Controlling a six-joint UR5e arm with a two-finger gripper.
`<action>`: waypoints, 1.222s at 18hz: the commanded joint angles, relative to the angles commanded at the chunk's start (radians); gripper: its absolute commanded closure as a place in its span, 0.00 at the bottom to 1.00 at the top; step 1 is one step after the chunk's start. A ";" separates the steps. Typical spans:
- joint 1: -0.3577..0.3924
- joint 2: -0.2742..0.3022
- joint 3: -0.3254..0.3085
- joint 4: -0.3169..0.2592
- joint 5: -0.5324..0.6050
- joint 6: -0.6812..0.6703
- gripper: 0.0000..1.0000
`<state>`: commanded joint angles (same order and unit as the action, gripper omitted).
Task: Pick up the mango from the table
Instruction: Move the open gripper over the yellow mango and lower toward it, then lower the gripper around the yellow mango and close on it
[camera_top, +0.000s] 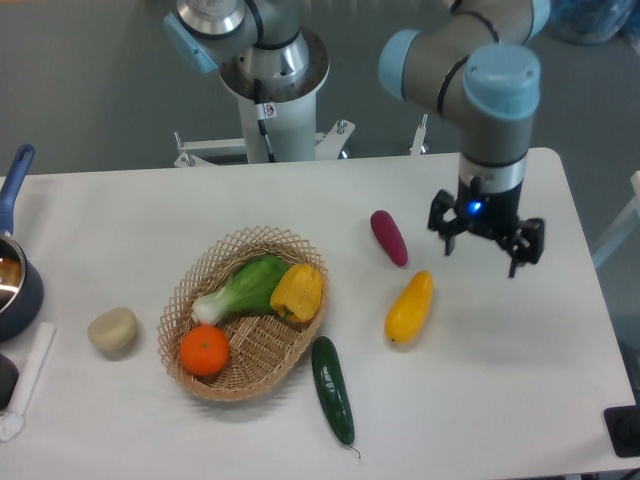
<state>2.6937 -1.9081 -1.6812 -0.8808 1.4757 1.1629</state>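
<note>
We see the gripper (484, 252) hanging above the table (520, 380) with jaws spread and holding nothing, just right of the mango (409, 307) beside the eggplant (388, 237)

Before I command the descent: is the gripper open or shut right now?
Open. The gripper shows two fingers spread wide apart with nothing between them, up and to the right of the mango lying on the table.

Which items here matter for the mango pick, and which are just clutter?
Job:
mango
table
gripper, open, right of the mango

Lying about:
eggplant
cucumber
basket holding orange, yellow pepper, bok choy
beige lump
blue pot
</note>
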 joint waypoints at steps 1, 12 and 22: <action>-0.009 -0.011 -0.012 0.025 0.005 -0.023 0.00; -0.026 -0.075 -0.078 0.062 0.006 -0.049 0.00; -0.057 -0.115 -0.094 0.065 0.008 -0.046 0.00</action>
<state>2.6369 -2.0233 -1.7748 -0.8161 1.4834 1.1167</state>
